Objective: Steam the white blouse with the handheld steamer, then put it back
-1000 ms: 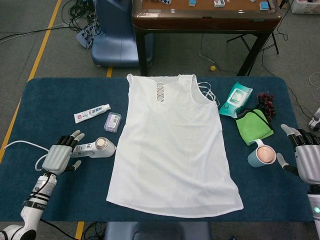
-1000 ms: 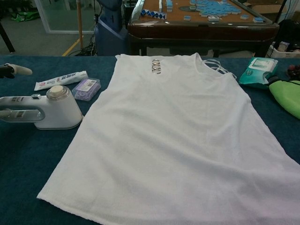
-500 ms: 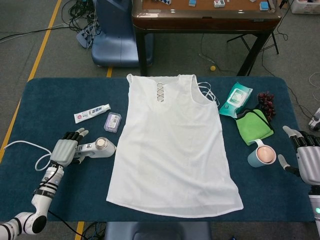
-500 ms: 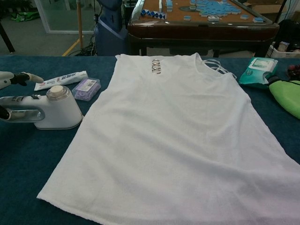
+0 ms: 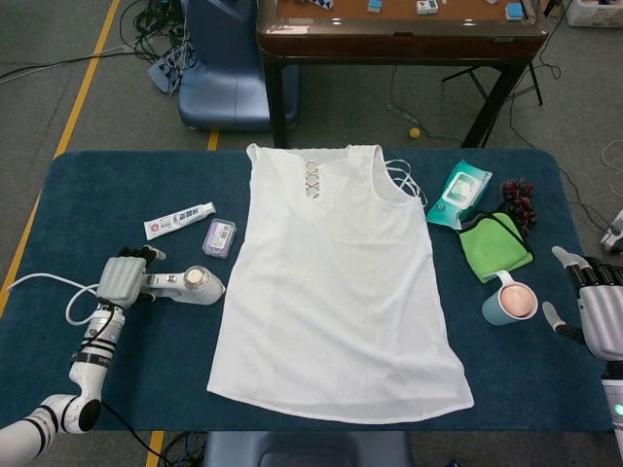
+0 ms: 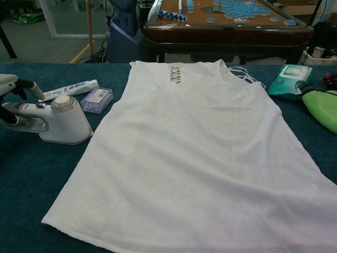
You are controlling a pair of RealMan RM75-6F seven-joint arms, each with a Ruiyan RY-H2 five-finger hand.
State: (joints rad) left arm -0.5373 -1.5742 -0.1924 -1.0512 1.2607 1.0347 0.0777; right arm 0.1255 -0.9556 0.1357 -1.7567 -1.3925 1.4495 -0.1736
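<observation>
- Two hands are yours to mind, and the blouse (image 5: pixel 336 282) is the landmark: it lies flat, spread out on the blue table (image 5: pixel 97 175), neckline toward the far edge.
- Your left hand (image 5: pixel 123 277) is at the steamer (image 5: pixel 185 285), which sits on the table just left of the blouse's lower half. The fingers curl around the handle end, so the hand is grasping the steamer; in the chest view the handle (image 6: pixel 23 115) looks tilted up off the cloth while the round head still rests on the table.
- A white cord (image 5: pixel 44 292) runs away from the steamer, further left of the blouse.
- Your right hand (image 5: pixel 596 306) is well right of the blouse, near the table's right edge, released, fingers apart and holding nothing.
- A mug (image 5: pixel 508 304) stands between that hand and the blouse.
- Left of the blouse's upper half, beyond the steamer, lie a tube (image 5: pixel 179 221) and a small purple box (image 5: pixel 219 237).
- Right of the blouse's shoulder lie a wipes pack (image 5: pixel 459 194) and a green cloth (image 5: pixel 494 246).
</observation>
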